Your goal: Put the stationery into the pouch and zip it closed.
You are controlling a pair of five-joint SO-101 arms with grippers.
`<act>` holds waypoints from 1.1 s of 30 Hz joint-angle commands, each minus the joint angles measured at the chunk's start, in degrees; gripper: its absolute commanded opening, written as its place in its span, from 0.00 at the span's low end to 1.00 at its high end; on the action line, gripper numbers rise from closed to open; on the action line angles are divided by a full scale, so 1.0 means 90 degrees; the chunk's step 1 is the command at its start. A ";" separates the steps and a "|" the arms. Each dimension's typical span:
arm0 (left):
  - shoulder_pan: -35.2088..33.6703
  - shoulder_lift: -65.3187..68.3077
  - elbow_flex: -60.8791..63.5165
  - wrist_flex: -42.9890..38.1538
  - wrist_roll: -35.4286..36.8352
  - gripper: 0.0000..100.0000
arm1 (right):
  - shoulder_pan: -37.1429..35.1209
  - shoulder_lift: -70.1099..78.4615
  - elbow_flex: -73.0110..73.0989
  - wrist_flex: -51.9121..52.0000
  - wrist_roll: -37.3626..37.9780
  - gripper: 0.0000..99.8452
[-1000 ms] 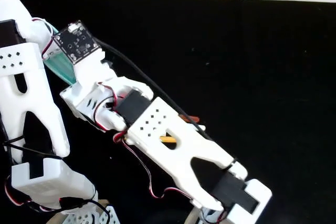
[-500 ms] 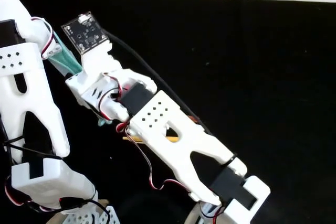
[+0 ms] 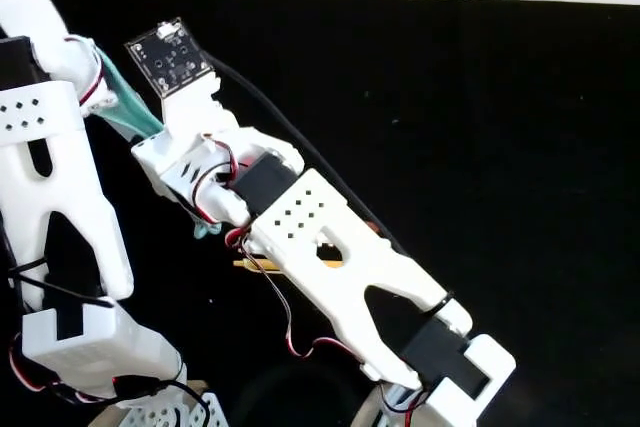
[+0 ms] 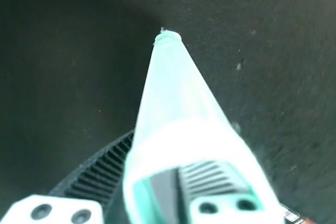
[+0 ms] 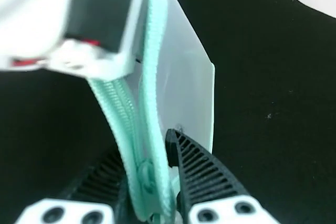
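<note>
Most of the pouch (image 3: 125,107) is hidden between the arms; a yellow pencil (image 3: 246,265) is largely covered by one arm, its length left unseen.

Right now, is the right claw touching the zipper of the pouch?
Touching. The right wrist view shows it plainly: the right claw has its ribbed fingers pressed on the green zipper of the pouch from both sides, with no gap.
</note>
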 commanded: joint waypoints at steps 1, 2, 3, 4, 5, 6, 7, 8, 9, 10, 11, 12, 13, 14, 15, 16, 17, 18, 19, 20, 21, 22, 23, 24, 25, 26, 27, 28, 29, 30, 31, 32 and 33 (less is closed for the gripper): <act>0.0103 -0.0161 -0.0210 0.0147 -0.0899 0.26 | 0.0357 -0.0073 -0.0054 -0.0142 0.0440 0.01; 0.0103 -0.0249 -0.0200 0.0147 -0.1250 0.26 | 0.0357 -0.0073 -0.0054 -0.0142 0.0645 0.01; 0.0103 -0.0357 -0.0200 0.0147 -0.1651 0.26 | 0.0347 -0.0073 -0.0054 -0.0132 0.0811 0.01; 0.0103 -0.0454 -0.0200 0.0137 -0.1983 0.26 | 0.0347 -0.0073 -0.0054 -0.0132 0.0879 0.01; 0.0054 -0.0571 -0.0200 0.0127 -0.2227 0.26 | 0.0347 -0.0073 -0.0054 -0.0132 0.0889 0.01; -0.0015 -0.0679 -0.0200 0.0127 -0.2422 0.26 | 0.0347 -0.0073 -0.0054 -0.0132 0.0899 0.01; -0.0083 -0.0786 -0.0200 0.0127 -0.2598 0.26 | 0.0347 -0.0073 -0.0054 -0.0132 0.0899 0.01; -0.0142 -0.0894 -0.0200 0.0127 -0.2764 0.26 | 0.0347 -0.0073 -0.0054 -0.0132 0.0899 0.01; -0.0249 -0.1001 -0.0200 0.0127 -0.2940 0.26 | 0.0347 -0.0073 -0.0054 -0.0132 0.0908 0.01; -0.0366 -0.1099 -0.0200 0.0127 -0.3096 0.26 | 0.0357 -0.0073 -0.0054 -0.0132 0.0908 0.01; -0.0464 -0.1197 -0.0200 0.0127 -0.3233 0.26 | 0.0357 -0.0073 -0.0054 -0.0132 0.0908 0.01; -0.0542 -0.1284 -0.0200 0.0127 -0.3360 0.26 | 0.0357 -0.0073 -0.0054 -0.0132 0.0908 0.01; -0.0630 -0.1382 -0.0200 0.0127 -0.3497 0.26 | 0.0357 -0.0073 -0.0054 -0.0132 0.0908 0.01; -0.0718 -0.1470 -0.0200 0.0127 -0.3604 0.26 | 0.0357 -0.0073 -0.0054 -0.0132 0.0908 0.01; -0.0786 -0.1548 -0.0200 0.0127 -0.3683 0.26 | 0.0357 -0.0073 -0.0054 -0.0132 0.0908 0.01; -0.0835 -0.1617 -0.0200 0.0127 -0.3751 0.26 | 0.0357 -0.0073 -0.0054 -0.0132 0.0908 0.01; -0.0894 -0.1685 -0.0200 0.0127 -0.3849 0.26 | 0.0357 -0.0073 -0.0054 -0.0132 0.0908 0.01; -0.0943 -0.1753 -0.0200 0.0127 -0.3985 0.26 | 0.0357 -0.0073 -0.0054 -0.0132 0.0967 0.01; -0.0982 -0.1832 -0.0200 0.0127 -0.4142 0.26 | 0.0357 -0.0073 -0.0054 -0.0112 0.1162 0.01; -0.0982 -0.1910 -0.0200 0.0127 -0.4259 0.26 | 0.0347 -0.0073 -0.0063 -0.0015 0.1328 0.01; -0.0972 -0.1978 -0.0190 0.0137 -0.4366 0.26 | 0.0337 -0.0073 -0.0083 0.0083 0.1446 0.01; -0.0972 -0.2027 -0.0181 0.0137 -0.4484 0.27 | 0.0327 -0.0073 -0.0093 0.0181 0.1495 0.01; -0.0962 -0.2076 -0.0181 0.0147 -0.4611 0.28 | 0.0327 -0.0073 -0.0093 0.0230 0.1514 0.01; -0.0962 -0.2105 -0.0181 0.0147 -0.4698 0.29 | 0.0327 -0.0073 -0.0103 0.0249 0.1524 0.01; -0.0952 -0.2134 -0.0171 0.0156 -0.4757 0.31 | 0.0327 -0.0073 -0.0103 0.0269 0.1524 0.01; -0.0943 -0.2144 -0.0171 0.0156 -0.4786 0.32 | 0.0327 -0.0073 -0.0103 0.0269 0.1524 0.01; -0.0943 -0.2154 -0.0171 0.0156 -0.4786 0.33 | 0.0327 -0.0073 -0.0103 0.0269 0.1524 0.01; -0.0943 -0.2154 -0.0171 0.0156 -0.4786 0.33 | 0.0327 -0.0073 -0.0103 0.0269 0.1534 0.01; -0.0943 -0.2144 -0.0171 0.0156 -0.4864 0.34 | 0.0327 -0.0073 -0.0103 0.0269 0.1534 0.01; -0.0943 -0.2125 -0.0161 0.0156 -0.5001 0.34 | 0.0327 -0.0073 -0.0103 0.0269 0.1592 0.01; -0.0943 -0.2115 -0.0161 0.0156 -0.5089 0.34 | 0.0327 -0.0073 -0.0103 0.0269 0.1729 0.01; -0.0943 -0.2115 -0.0161 0.0156 -0.5148 0.34 | 0.0327 -0.0073 -0.0103 0.0269 0.1827 0.01; -0.0943 -0.2144 -0.0171 0.0156 -0.5187 0.34 | 0.0327 -0.0073 -0.0103 0.0269 0.1875 0.01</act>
